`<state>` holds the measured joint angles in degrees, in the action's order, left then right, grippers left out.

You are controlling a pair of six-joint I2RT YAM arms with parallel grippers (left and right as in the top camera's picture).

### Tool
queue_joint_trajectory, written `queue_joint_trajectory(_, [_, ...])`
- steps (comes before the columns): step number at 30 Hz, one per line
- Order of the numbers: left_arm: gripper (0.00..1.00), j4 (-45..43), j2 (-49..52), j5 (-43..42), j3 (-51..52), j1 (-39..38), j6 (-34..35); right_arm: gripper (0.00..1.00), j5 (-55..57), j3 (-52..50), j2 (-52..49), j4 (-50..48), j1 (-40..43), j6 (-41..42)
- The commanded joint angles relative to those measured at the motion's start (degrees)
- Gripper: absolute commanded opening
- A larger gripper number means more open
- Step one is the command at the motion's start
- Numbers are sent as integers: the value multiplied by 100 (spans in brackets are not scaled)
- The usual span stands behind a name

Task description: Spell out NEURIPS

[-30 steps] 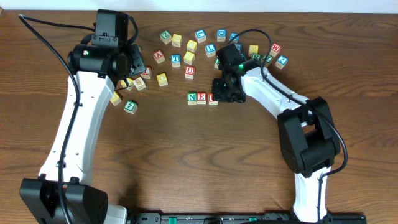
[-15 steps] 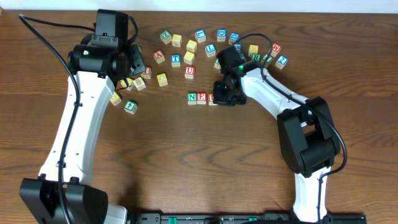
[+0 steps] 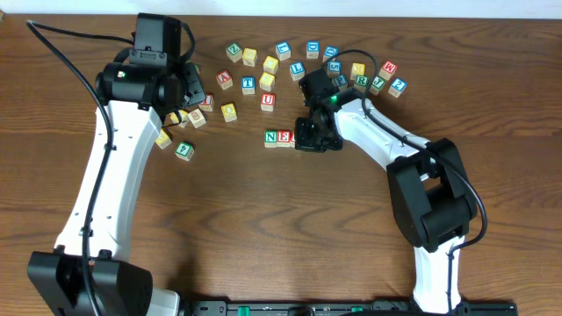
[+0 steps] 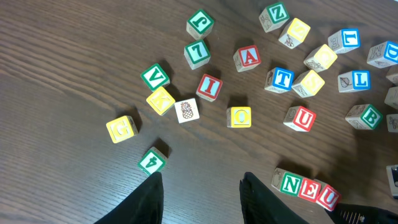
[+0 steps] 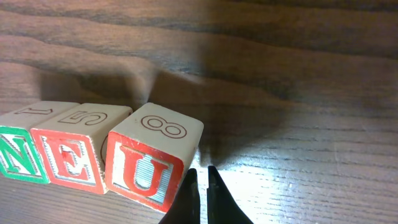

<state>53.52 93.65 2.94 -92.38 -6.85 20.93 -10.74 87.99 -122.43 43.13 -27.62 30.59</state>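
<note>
Two jaws empty, right closed beside U [image 5: 144, 171]

The dark wood-grain worktop [image 3: 263, 228] carries a row of three touching cubes just left of the right fingers [image 5: 189, 196]: the N cube [image 5: 18, 158], the E cube [image 5: 71, 160] and the U cube [image 5: 146, 169], which is nearest them. Beyond the left fingers [image 4: 149, 199] loose cubes lie scattered. A green 4 cube [image 4: 152, 160] is closest, then a yellow G cube [image 4: 121, 129], a red I cube [image 4: 209, 87] and a yellow O cube [image 4: 239, 116]. Farther off are an A cube [image 4: 249, 57] and a T cube [image 4: 281, 79].
</note>
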Motion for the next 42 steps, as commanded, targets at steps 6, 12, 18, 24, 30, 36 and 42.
queue_joint_trajectory(6, [40, 2, 68, 7, 44, 7, -50, 1, -11, -48, -50, -142, -24, 66])
queue_joint_trajectory(12, [40, 2, 68, 7, 44, 7, -50, 1, -9, -46, -50, -133, 4, 66])
queue_joint_trajectory(18, [40, 0, 68, 7, 44, 7, -50, 1, 79, -35, -48, -140, 190, 66])
queue_joint_trajectory(24, [40, 0, 68, 7, 44, 7, -50, 1, 72, -35, -48, -389, 378, 39])
queue_joint_trajectory(30, [40, 0, 68, 7, 44, 7, -50, 2, 76, -35, -50, -645, 302, -9])
queue_joint_trajectory(36, [40, 0, 68, 7, 44, 7, -50, 3, 140, -37, -50, -772, 201, -68])
queue_joint_trajectory(42, [40, 0, 68, 7, 44, 7, -50, 4, 136, -42, -52, -914, 195, -195])
